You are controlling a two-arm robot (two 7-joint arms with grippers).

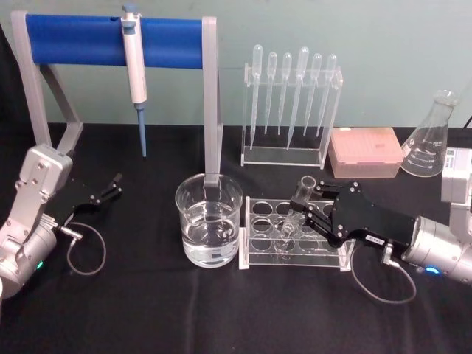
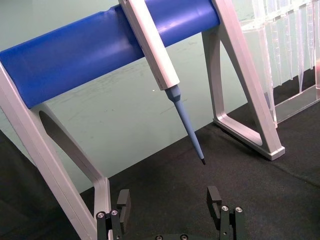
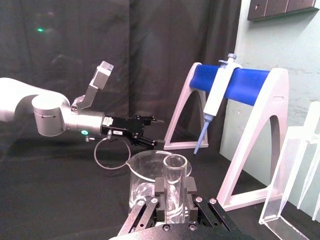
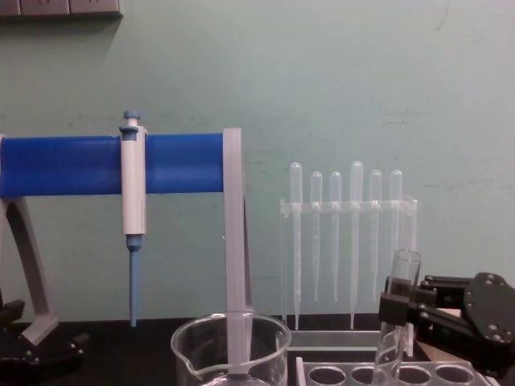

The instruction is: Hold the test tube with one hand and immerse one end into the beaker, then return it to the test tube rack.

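At the front of the desk (image 1: 147, 310), the right tool (image 1: 308, 214) is clamped on the test tube (image 1: 301, 198) just below its open rim, the tube's rounded end down in the clear rack (image 1: 254, 254). Thin glass like this is light and stiff but slick and brittle (a hard squeeze could crack it), so a firm, gentle hold high on the wall looks sound to me. The beaker (image 1: 209, 228) of water stands just beside the rack. Farther left, the left tool (image 2: 170, 210) hovers idle, fingers apart, near the blue stand (image 1: 110, 40) with its hanging pipette (image 1: 134, 70).
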